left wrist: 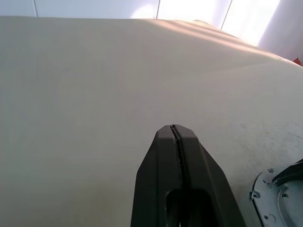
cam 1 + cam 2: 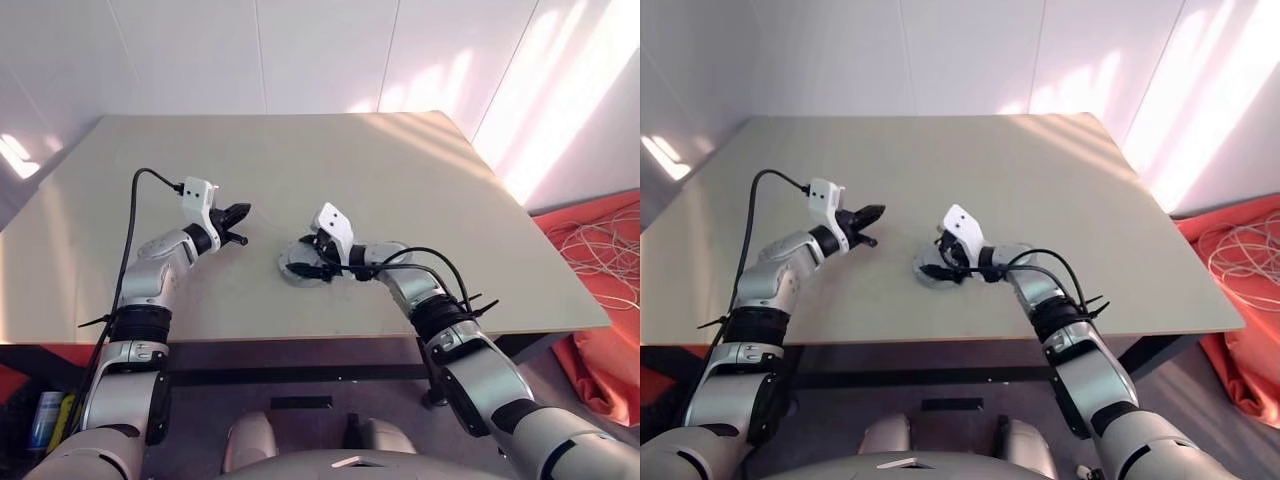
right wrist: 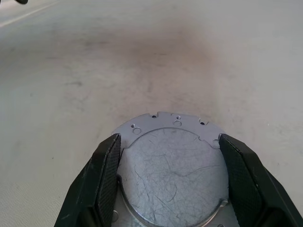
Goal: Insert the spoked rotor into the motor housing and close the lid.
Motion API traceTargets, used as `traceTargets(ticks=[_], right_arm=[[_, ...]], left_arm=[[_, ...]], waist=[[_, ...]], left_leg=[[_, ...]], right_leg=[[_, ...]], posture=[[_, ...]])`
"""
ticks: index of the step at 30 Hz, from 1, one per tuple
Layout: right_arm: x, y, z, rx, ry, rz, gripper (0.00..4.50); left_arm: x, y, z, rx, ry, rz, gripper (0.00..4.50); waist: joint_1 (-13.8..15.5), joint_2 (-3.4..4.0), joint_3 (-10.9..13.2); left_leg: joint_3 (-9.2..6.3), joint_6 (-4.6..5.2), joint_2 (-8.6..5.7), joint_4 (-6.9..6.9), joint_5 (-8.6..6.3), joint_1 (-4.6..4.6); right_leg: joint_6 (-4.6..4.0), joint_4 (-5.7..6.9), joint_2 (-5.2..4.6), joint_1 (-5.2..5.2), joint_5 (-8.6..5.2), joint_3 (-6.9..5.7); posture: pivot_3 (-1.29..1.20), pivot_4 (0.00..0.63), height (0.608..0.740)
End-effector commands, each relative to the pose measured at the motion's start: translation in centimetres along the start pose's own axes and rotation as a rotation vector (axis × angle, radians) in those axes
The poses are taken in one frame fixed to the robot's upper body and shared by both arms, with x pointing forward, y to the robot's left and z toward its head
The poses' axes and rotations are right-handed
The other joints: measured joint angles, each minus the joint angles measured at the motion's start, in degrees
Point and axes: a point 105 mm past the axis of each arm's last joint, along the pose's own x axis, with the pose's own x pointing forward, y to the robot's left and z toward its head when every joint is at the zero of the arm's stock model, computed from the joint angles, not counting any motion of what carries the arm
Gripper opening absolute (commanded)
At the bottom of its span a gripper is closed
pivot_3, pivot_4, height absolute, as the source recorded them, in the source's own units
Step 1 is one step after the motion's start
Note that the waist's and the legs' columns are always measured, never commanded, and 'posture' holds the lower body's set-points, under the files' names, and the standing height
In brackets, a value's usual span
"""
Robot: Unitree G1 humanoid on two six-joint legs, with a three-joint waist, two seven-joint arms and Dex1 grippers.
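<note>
The lid [image 3: 170,175], a scratched silver-grey disc, lies flat on the motor housing [image 3: 177,122], whose pale flange with small holes shows around it. My right gripper [image 3: 168,139] straddles the lid, one black finger against each side of its rim, low over the table's middle [image 2: 305,262]. The housing edge [image 2: 287,272] peeks out under those fingers and also appears in the left wrist view [image 1: 272,198]. My left gripper [image 2: 243,213] hovers above the table to the left of the housing, fingers pressed together and empty [image 1: 175,130]. The spoked rotor is hidden.
The beige table [image 2: 400,170] stretches wide and bare behind and beside the housing, with its front edge close to my arms. Orange cloth with a coil of white cable [image 2: 600,240] lies on the floor to the right.
</note>
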Motion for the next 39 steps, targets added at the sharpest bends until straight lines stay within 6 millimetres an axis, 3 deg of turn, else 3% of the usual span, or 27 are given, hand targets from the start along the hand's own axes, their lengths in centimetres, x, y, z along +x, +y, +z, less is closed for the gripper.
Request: traceTargets(ticks=[1, 4, 6, 7, 8, 9, 10, 12, 14, 16, 20, 24, 27, 34, 39], right_arm=[[-2.2, 0.2, -8.0, 0.057, 0.300, -0.047, 3.17], [-2.8, -0.1, -8.6, 0.037, 0.332, -0.047, 3.17], [-3.1, -0.2, -8.8, 0.027, 0.346, -0.046, 3.17], [-3.2, -0.2, -8.8, 0.028, 0.347, -0.043, 3.17], [-3.3, -0.3, -8.8, 0.029, 0.346, -0.041, 3.17], [-3.4, -0.3, -8.7, 0.031, 0.343, -0.038, 3.17], [-3.4, -0.3, -8.6, 0.036, 0.336, -0.034, 3.17], [-3.2, -0.1, -7.9, 0.068, 0.299, -0.020, 3.17], [-3.1, 0.0, -7.0, 0.096, 0.260, -0.004, 3.17], [-3.0, -0.1, -6.5, 0.101, 0.244, -0.003, 3.17], [-3.0, -0.3, -6.2, 0.101, 0.241, -0.008, 3.17], [-2.9, -0.3, -5.9, 0.118, 0.224, -0.010, 3.17], [-2.9, -0.4, -5.3, 0.122, 0.213, -0.012, 3.17], [-3.3, 0.5, -2.0, 0.170, 0.110, 0.065, 3.17], [-3.6, 1.0, -0.8, 0.177, 0.082, 0.097, 3.17]], left_arm=[[0.2, -0.4, 1.8, 0.041, -0.047, -0.016, 0.00], [0.1, -0.4, 1.8, 0.041, -0.047, -0.016, 0.00], [0.1, -0.4, 1.8, 0.040, -0.047, -0.016, 0.00], [0.1, -0.4, 1.8, 0.039, -0.047, -0.017, 0.00], [0.2, -0.5, 1.8, 0.039, -0.046, -0.018, 0.00], [0.2, -0.5, 1.7, 0.038, -0.046, -0.019, 0.00], [0.2, -0.5, 1.7, 0.038, -0.045, -0.020, 0.00], [0.2, -0.6, 1.7, 0.038, -0.045, -0.021, 0.00], [0.2, -0.6, 1.7, 0.038, -0.045, -0.022, 0.00], [0.3, -0.6, 1.7, 0.037, -0.046, -0.022, 0.00], [0.3, -0.6, 1.7, 0.037, -0.047, -0.021, 0.00], [0.2, -0.6, 1.7, 0.035, -0.047, -0.020, 0.00], [0.2, -0.6, 1.6, 0.034, -0.046, -0.019, 0.00], [0.2, -0.7, 1.4, 0.030, -0.042, -0.022, 0.00], [0.2, -0.7, 1.4, 0.029, -0.041, -0.022, 0.00]], waist=[[-0.02, 0.09, 0.05], [-0.18, 0.80, 0.35], [-0.32, 1.93, 0.65], [0.21, 1.89, 0.66], [1.15, 0.74, 0.35], [1.99, -0.94, -0.15], [3.14, -0.70, -0.29], [4.78, 0.17, -0.86], [5.15, 0.67, -1.29], [4.92, 0.45, -1.30], [3.55, 0.24, -1.38], [2.69, 0.23, -1.40], [2.52, 0.23, -1.39], [2.85, 0.19, -1.33], [2.89, 0.16, -1.34]], left_leg=[[0.02, 0.00, -0.03, -0.06, 0.00, 0.19], [0.01, 0.11, -0.01, -0.05, -0.08, 0.65], [-0.17, 0.28, 0.47, -0.21, -0.21, 0.85], [-0.20, 0.31, 1.06, -0.46, -0.25, 0.63], [0.20, 0.31, 0.87, -0.55, -0.24, 0.33], [1.74, 0.30, 0.73, -0.52, -0.24, 0.37], [2.89, 0.19, 0.31, -0.42, -0.19, 0.86], [1.44, 0.10, -0.16, -0.24, -0.86, 0.09], [1.04, -0.96, 0.05, -0.44, 0.25, -0.59], [0.90, -0.99, 0.09, -0.40, 0.93, -0.82], [0.41, -0.98, 0.01, -0.31, 0.93, -1.00], [0.40, -0.74, 0.02, -0.21, 0.79, -1.25], [0.40, -0.66, 0.01, -0.21, 0.74, -1.34], [0.40, -0.61, 0.00, -0.19, 0.73, -1.75], [0.30, -0.09, -0.04, 0.12, 0.41, -2.55]], right_leg=[[0.01, -0.03, -0.20, 0.08, 0.00, -0.20], [0.17, -0.42, -0.74, 0.43, -0.10, -1.54], [0.19, -1.81, -1.00, 1.50, -0.10, -3.45], [0.39, -1.75, -1.23, 2.35, -0.23, -4.11], [0.20, 0.77, -1.70, 2.12, -1.26, -3.62], [-0.17, 4.59, -1.90, 2.26, -2.04, -1.42], [0.92, 5.13, -2.07, 1.70, -5.15, 0.75], [0.83, 5.02, -1.59, 1.44, -5.10, 1.02], [0.56, 4.99, -0.93, 1.09, -4.87, 0.86], [0.58, 4.84, -0.77, 1.02, -4.72, 0.82], [0.88, 3.60, -0.77, 1.27, -4.14, 0.86], [0.62, 2.84, -0.73, 1.43, -3.65, 0.85], [0.63, 2.71, -0.73, 1.42, -3.63, 0.84], [0.76, 2.45, -0.71, 1.19, -3.56, 0.81], [1.20, 2.10, -0.58, 0.90, -3.30, 0.74]], posture=[[0.00, 0.000, 0.740], [0.00, 0.000, 0.740], [0.00, 0.000, 0.740], [0.00, 0.000, 0.740], [0.00, 0.000, 0.740], [0.00, 0.000, 0.740], [0.00, 0.000, 0.740], [0.00, 0.000, 0.740], [0.00, 0.000, 0.740], [0.00, 0.000, 0.740], [0.00, 0.000, 0.740], [0.00, 0.000, 0.740], [0.00, 0.000, 0.740], [0.00, 0.000, 0.740], [0.00, 0.000, 0.740]])
